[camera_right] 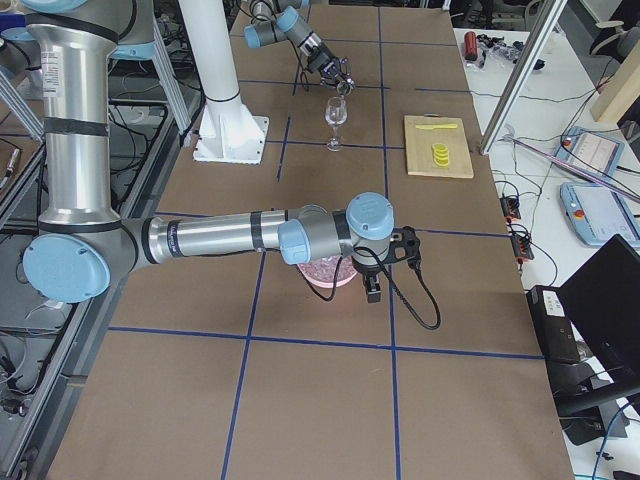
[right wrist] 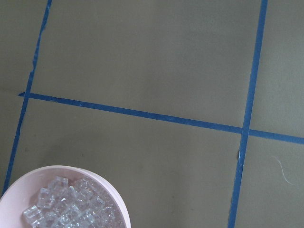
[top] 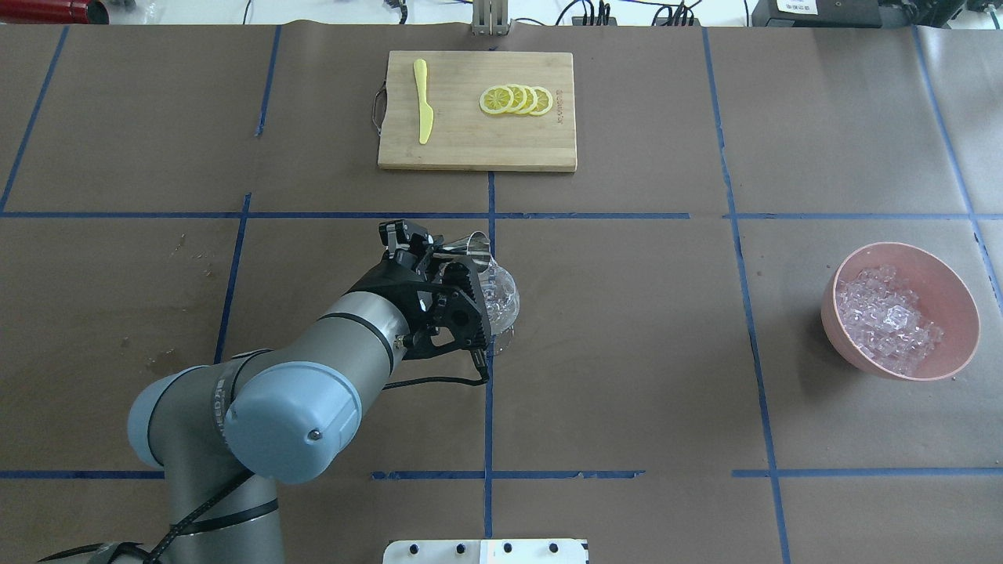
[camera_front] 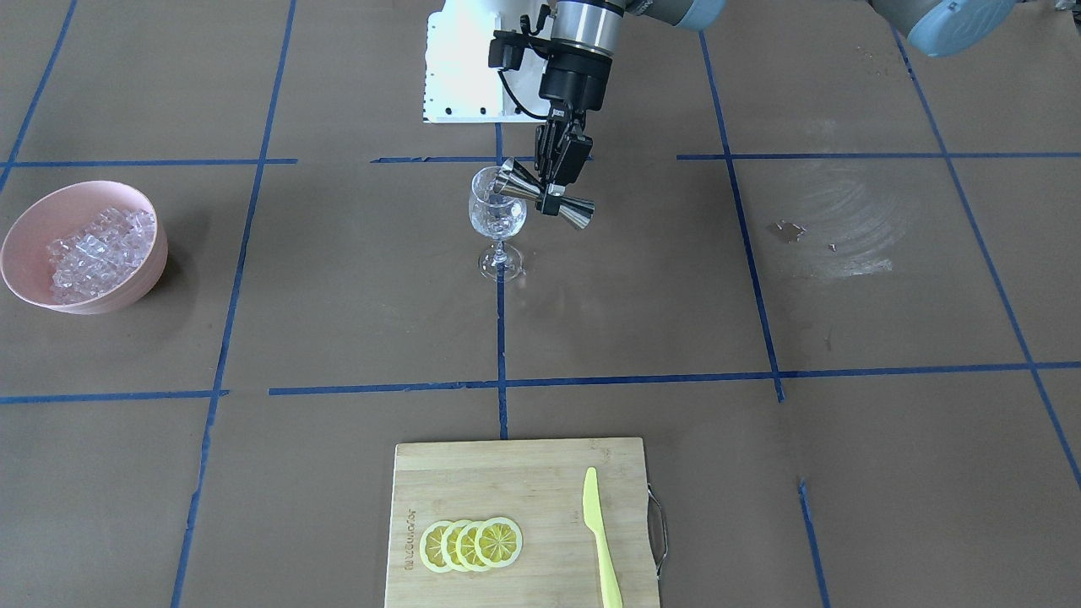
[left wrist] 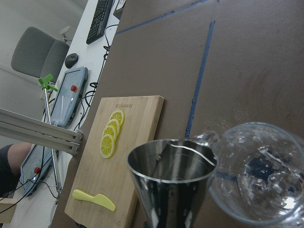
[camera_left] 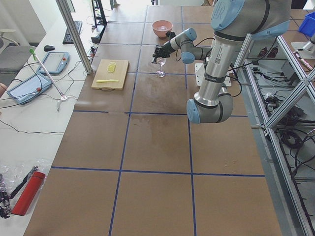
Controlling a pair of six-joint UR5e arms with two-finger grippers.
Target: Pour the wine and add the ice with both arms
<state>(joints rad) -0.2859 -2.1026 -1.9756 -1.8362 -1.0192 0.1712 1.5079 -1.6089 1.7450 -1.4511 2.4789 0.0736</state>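
My left gripper (camera_front: 556, 187) is shut on the waist of a steel jigger (camera_front: 540, 196). It holds the jigger tipped on its side, with one mouth at the rim of the clear wine glass (camera_front: 498, 218), which stands upright on the table. The overhead view shows the same gripper (top: 443, 254), jigger (top: 472, 247) and glass (top: 500, 301). In the left wrist view the jigger's mouth (left wrist: 171, 175) is beside the glass bowl (left wrist: 259, 173). The ice (camera_front: 101, 249) fills a pink bowl (camera_front: 34, 241). My right gripper (camera_right: 372, 285) hangs high near that bowl; I cannot tell if it is open or shut.
A bamboo cutting board (top: 470, 149) at the far side carries lemon slices (top: 517, 99) and a yellow-green knife (top: 424, 112). The pink bowl (top: 952, 345) sits far right in the overhead view. A white pedestal (camera_front: 460, 76) stands behind the glass.
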